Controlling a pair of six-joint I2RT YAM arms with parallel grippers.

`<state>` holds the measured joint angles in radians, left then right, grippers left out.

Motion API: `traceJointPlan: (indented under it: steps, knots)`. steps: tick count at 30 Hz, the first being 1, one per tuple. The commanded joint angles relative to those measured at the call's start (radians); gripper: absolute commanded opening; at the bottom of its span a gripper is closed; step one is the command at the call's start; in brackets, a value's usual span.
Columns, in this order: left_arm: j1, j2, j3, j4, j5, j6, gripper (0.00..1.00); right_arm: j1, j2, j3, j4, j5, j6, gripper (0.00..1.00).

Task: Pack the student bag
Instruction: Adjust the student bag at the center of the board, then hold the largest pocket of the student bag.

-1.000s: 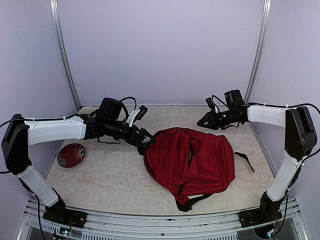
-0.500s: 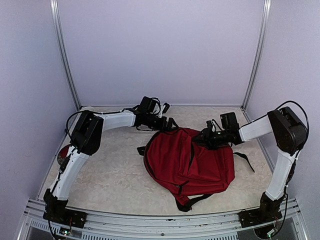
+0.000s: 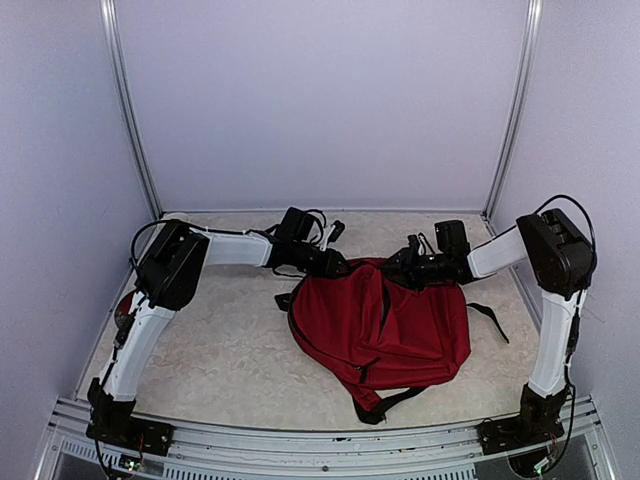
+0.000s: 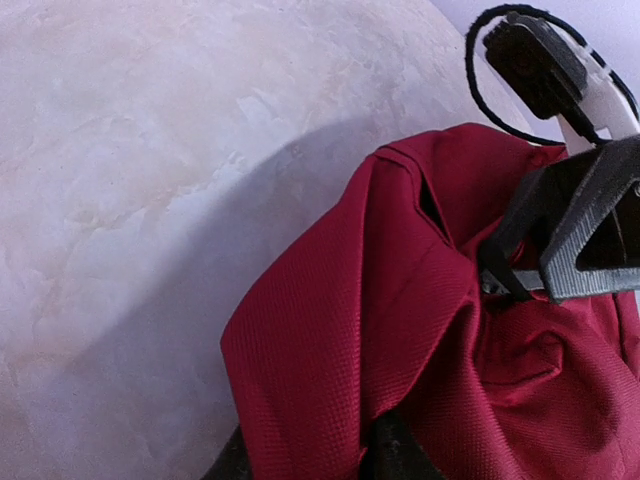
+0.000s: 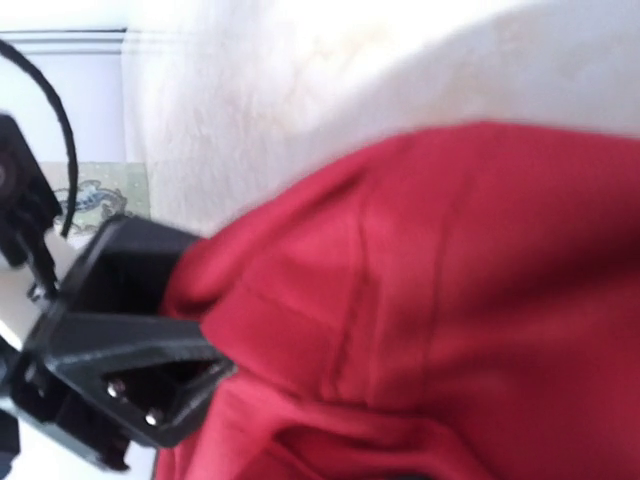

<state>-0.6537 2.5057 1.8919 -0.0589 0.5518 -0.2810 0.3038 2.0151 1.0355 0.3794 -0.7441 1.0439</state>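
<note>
Both arms are stretched low over the table (image 3: 220,350), meeting at the far edge of the student bag (image 3: 400,325), which lies mid-table, a bit right. My left gripper (image 3: 340,264) has a fold of red fabric pinched. The right gripper (image 3: 397,270) is on the bag's top; clenched or not, I can't tell.

Robot lab booth, plain lilac walls (image 3: 320,100), aluminium corner posts (image 3: 127,110), pale marbled tabletop (image 3: 220,350)

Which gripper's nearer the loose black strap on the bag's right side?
Right. The right gripper is at the student bag's far edge, on the strap's side; left gripper sits further left along that edge.
</note>
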Motion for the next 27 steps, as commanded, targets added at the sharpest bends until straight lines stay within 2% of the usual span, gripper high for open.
traceJointPlan:
  steps: [1, 4, 7, 10, 16, 23, 27]
  knots:
    - [-0.041, -0.059, -0.077, 0.034, 0.106, 0.023, 0.19, 0.000, 0.059, 0.057, 0.031, -0.027, 0.032, 0.36]
    - [-0.037, -0.096, -0.133, 0.071, 0.099, 0.021, 0.09, 0.000, 0.056, 0.060, 0.058, -0.016, 0.055, 0.27]
    - [-0.031, -0.114, -0.155, 0.074, 0.100, 0.022, 0.00, -0.001, 0.073, 0.055, 0.104, -0.027, 0.093, 0.13]
    - [-0.020, -0.131, -0.197, 0.103, 0.116, -0.002, 0.00, -0.002, 0.086, 0.024, 0.193, -0.047, 0.166, 0.00]
    - [-0.004, -0.198, -0.309, 0.165, 0.099, -0.033, 0.00, -0.002, 0.025, 0.016, 0.267, -0.083, 0.108, 0.00]
    - [0.030, -0.285, -0.470, 0.260, 0.086, -0.077, 0.00, 0.064, -0.143, 0.012, 0.109, -0.190, -0.302, 0.00]
    - [0.034, -0.327, -0.541, 0.324, 0.128, -0.096, 0.00, 0.092, -0.173, -0.019, 0.022, -0.232, -0.405, 0.00]
